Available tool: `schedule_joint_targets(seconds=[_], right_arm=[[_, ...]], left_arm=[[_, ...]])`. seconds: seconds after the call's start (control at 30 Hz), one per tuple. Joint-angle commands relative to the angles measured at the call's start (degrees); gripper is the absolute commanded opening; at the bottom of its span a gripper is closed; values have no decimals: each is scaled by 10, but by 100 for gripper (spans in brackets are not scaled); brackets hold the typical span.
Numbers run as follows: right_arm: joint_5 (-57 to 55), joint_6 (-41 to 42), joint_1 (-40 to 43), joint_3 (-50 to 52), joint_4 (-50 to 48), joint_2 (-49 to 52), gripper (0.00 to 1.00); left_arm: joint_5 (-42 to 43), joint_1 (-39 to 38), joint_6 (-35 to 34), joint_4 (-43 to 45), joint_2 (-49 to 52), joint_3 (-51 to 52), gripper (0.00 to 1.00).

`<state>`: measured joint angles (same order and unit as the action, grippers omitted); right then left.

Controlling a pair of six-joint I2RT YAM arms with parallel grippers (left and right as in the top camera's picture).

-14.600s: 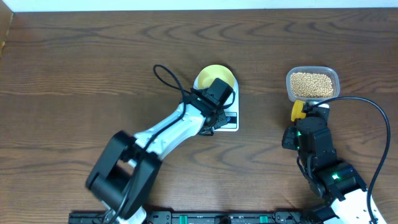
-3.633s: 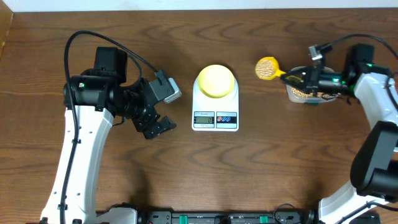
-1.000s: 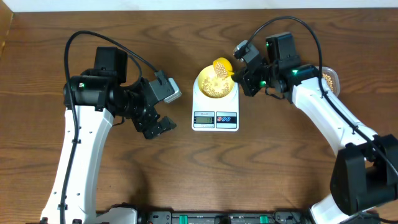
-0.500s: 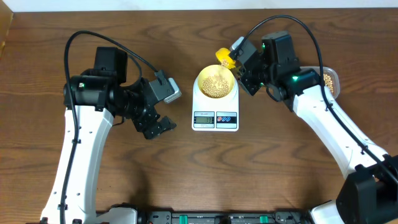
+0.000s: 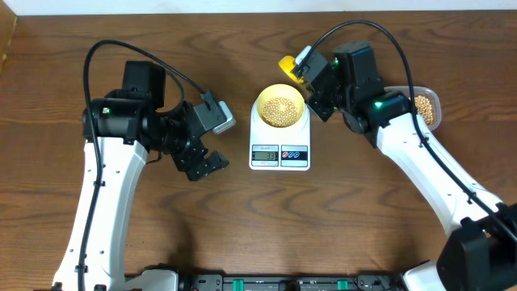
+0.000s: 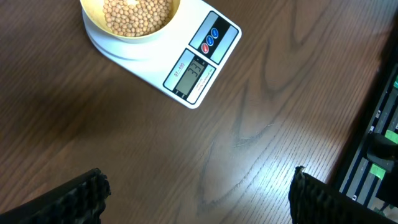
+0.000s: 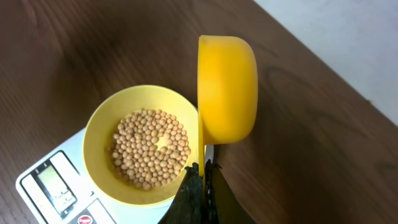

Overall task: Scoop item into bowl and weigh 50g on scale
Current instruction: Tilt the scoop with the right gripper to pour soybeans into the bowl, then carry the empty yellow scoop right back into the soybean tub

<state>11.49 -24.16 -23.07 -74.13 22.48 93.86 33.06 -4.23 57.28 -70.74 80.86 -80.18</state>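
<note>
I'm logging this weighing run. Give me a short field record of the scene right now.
bowl: on the scale, holding beans
scoop: tipped on its side at the bowl's rim
right gripper: jaws shut on the scoop's handle
left gripper: jaws open, empty, left of the scale
tub: right of the scale, beans inside

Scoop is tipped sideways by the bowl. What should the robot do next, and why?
Probably carry the scoop to the tub for more: tipped like that it can hold nothing, the beans only cover the bowl's bottom, and the scale's display reads 33.
</note>
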Motion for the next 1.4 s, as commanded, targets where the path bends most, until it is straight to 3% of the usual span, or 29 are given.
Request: schedule_joint_targets(seconds=[0.0, 0.13, 0.37, 0.57, 0.7, 1.07, 1.37], right_arm=[[-9, 5, 12, -10, -6, -50, 1], [-34, 16, 54, -10, 14, -95, 1], [-241, 16, 127, -10, 142, -108, 1], [-277, 51, 146, -9, 233, -89, 1], [-357, 95, 146, -7, 238, -60, 1], [-462, 122, 142, -7, 252, 57, 1], [-540, 134, 122, -7, 249, 85, 1]], left_arm=[[7, -1, 10, -4, 4, -5, 95], [7, -1, 10, -4, 4, -5, 95], [7, -1, 10, -4, 4, -5, 95], [7, -1, 10, -4, 4, -5, 95], [7, -1, 10, -4, 4, -5, 95], [7, -1, 10, -4, 4, -5, 95], [7, -1, 10, -4, 4, -5, 95]])
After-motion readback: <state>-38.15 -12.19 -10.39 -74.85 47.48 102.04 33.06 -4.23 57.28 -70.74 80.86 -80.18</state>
